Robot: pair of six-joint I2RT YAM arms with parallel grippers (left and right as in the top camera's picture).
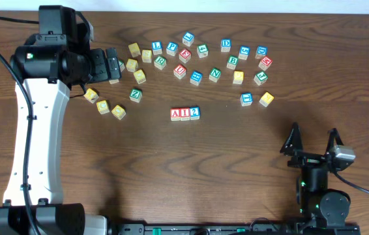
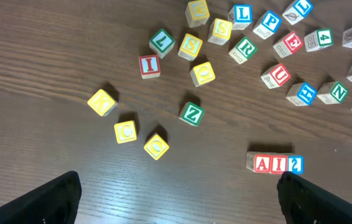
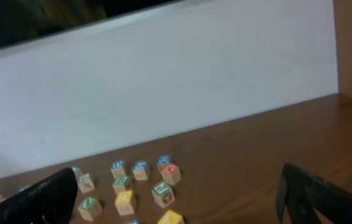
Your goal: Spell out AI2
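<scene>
The word looks done. The A cube (image 1: 175,113), the I cube (image 1: 184,113) and the 2 cube (image 1: 194,112) sit side by side, touching, in the middle of the table (image 1: 236,170). So I think the big danger now is a bump.

Nearest to the robot is the right gripper (image 1: 313,134). Its jaws are wide open and hold nothing. If that arm swings low toward 9 o'clock, a finger could knock the 2 cube and break the row.

Farther off is the left gripper (image 1: 114,66). Its jaws are wide open too, with nothing in them. It hangs over the far-left cubes. If it drops here, it could push loose cubes about. If it pulls back low toward 4 o'clock, it could drag the green Z cube (image 1: 135,94) or a yellow cube (image 1: 118,111) into the word. Also, the green Z looks a lot like a 2, so it could get picked by mistake.

From the right gripper, the row lies at about 9 o'clock, well apart. From the left gripper, it lies at about 4 o'clock, also apart, with the green Z cube roughly on the way. In the left wrist view the row sits just above the lower-right finger (image 2: 316,202), not between the two fingers. In the right wrist view I cannot pick out the row.
</scene>
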